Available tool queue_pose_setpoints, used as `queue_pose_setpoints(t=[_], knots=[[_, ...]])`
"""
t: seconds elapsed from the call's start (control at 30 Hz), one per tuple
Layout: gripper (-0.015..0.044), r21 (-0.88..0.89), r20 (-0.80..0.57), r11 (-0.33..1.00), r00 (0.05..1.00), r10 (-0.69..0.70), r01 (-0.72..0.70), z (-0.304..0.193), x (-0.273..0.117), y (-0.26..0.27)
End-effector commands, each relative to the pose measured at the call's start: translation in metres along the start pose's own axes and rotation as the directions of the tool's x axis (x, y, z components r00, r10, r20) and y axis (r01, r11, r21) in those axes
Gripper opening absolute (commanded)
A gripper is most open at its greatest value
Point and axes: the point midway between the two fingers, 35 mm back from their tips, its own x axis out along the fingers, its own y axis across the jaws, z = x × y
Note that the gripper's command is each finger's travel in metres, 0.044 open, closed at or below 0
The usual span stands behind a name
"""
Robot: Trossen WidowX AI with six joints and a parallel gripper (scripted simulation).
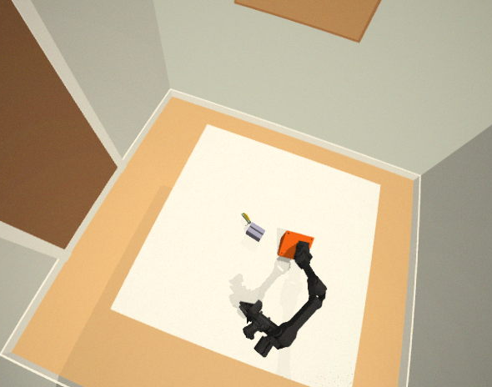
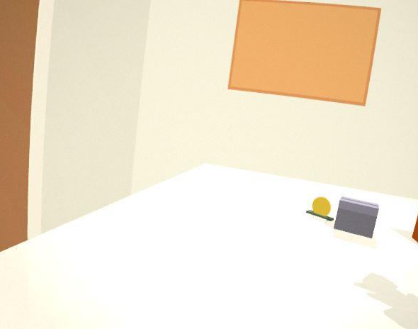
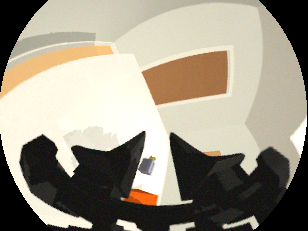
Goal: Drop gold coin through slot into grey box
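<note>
Beside grey slotted box [image 2: 356,221]: thin gold coin [image 2: 321,205] standing in dark-green holder [image 2: 319,215].
Black gripper [image 1: 243,309]: hovering well apart from box, fingers partly apart, gripping nothing.

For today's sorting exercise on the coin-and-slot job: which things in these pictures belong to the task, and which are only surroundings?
Belongs to the job:
- gold coin, upright in its holder
- dark-green holder
- grey box beside them
- gripper, far from the coin, partly closed, holding nothing

Only surroundings:
- orange base block under the arm
- orange wall panel
- brown panel
</note>
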Motion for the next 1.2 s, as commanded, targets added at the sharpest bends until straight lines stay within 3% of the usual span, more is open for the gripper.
queue_pose_setpoints(t=[0.0, 0.3, 0.67, 0.9, 1.03, 1.17], knots=[[0.0161, -0.034, -0.190, 0.999, 0.982, 0.000, -0.006, -0.022, 0.062, 0.013], [0.0161, 0.080, -0.589, 0.996, 0.804, 0.078, -0.037, -0.106, 0.193, -0.009], [0.0161, 0.327, -0.806, 0.945, 0.513, 0.295, -0.030, -0.228, 0.274, -0.059], [0.0161, 0.582, -0.761, 0.813, 0.369, 0.533, 0.026, -0.296, 0.298, -0.081], [0.0161, 0.793, -0.602, 0.597, 0.301, 0.740, 0.118, -0.355, 0.309, -0.101], [0.0161, 0.926, -0.369, 0.315, 0.315, 0.875, 0.210, -0.407, 0.312, -0.119]])
